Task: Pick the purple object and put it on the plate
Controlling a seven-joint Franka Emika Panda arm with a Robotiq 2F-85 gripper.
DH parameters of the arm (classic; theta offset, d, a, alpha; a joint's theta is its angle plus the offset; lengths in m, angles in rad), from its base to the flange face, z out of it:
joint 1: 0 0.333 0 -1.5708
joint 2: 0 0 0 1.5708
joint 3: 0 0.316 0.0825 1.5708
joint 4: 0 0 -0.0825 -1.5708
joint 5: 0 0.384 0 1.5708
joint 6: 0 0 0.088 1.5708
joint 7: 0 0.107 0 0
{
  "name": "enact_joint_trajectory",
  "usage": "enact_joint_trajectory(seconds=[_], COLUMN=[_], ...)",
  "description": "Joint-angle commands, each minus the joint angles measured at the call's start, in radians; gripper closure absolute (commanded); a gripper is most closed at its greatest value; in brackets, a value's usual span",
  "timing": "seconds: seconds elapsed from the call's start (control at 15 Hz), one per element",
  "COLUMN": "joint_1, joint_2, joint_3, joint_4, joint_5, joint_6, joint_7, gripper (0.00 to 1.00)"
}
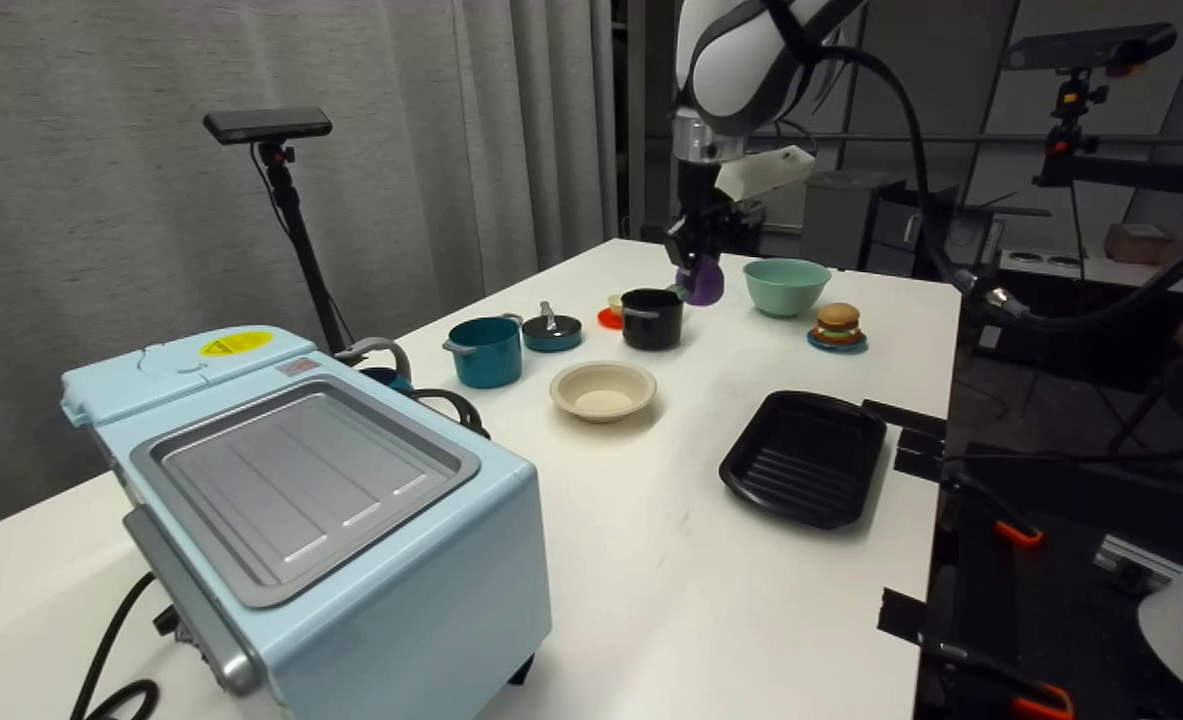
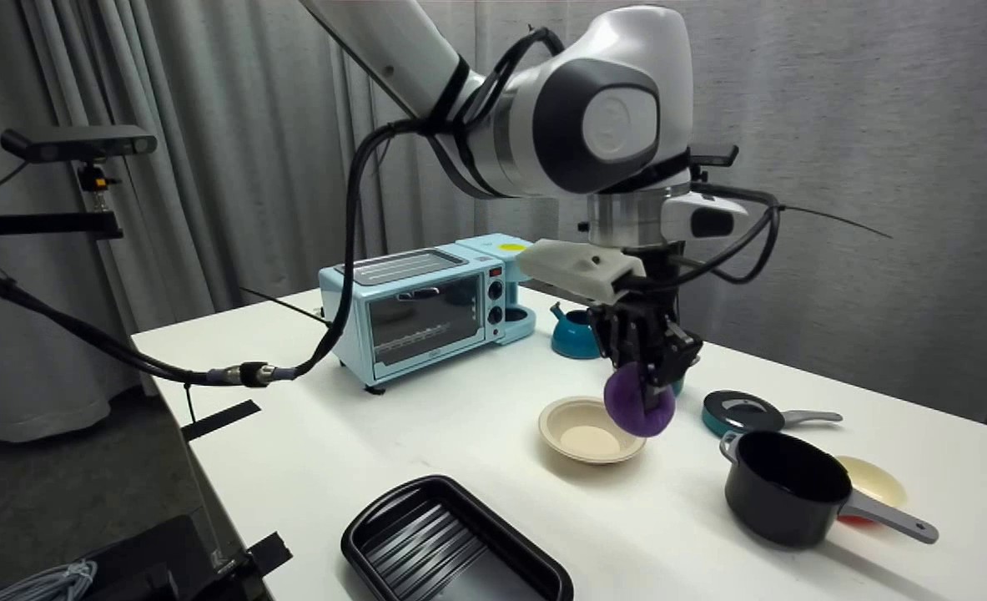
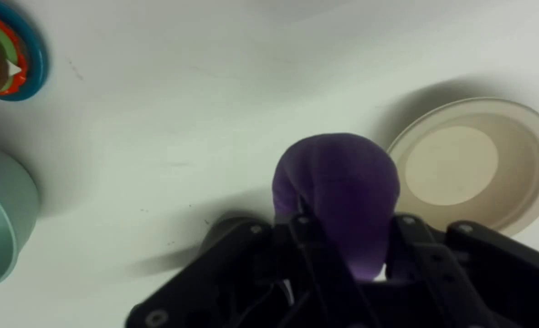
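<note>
My gripper (image 3: 352,228) is shut on the purple object (image 3: 342,182), a rounded item, in the wrist view. In both exterior views the gripper (image 1: 696,245) points down and holds the purple object (image 1: 703,282) (image 2: 631,405) in the air above the white table. The cream plate (image 3: 451,166) is to the right of the purple object in the wrist view, partly covered by it and a finger. It also shows in both exterior views (image 1: 603,395) (image 2: 586,442), where its inside looks empty. The purple object overlaps its right edge in an exterior view. It is not in the plate.
A black pot (image 1: 651,322) (image 2: 785,492) with a grey handle stands near the plate. A green bowl (image 1: 787,288), a toy burger (image 1: 838,325), a black ridged tray (image 1: 803,460), a teal pot (image 1: 487,355), a pan (image 2: 739,413) and a blue oven (image 2: 426,309) also stand on the table.
</note>
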Motion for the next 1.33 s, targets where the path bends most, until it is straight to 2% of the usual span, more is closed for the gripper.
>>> enact_joint_trajectory(seconds=[0.0, 0.27, 0.6, 0.93, 1.27], joint_1=[0.025, 0.066, 0.101, 0.11, 0.118], joint_2=[0.005, 0.095, 0.228, 0.335, 0.41], joint_3=[0.042, 0.078, 0.066, 0.043, 0.025], joint_4=[-0.004, 0.03, 0.132, 0.251, 0.32], joint_5=[0.083, 0.091, 0.051, 0.029, 0.019], joint_6=[0.034, 0.094, 0.158, 0.142, 0.121], joint_7=[-0.018, 0.027, 0.071, 0.086, 0.087], gripper=[0.93, 0.93, 0.93, 0.93, 0.93])
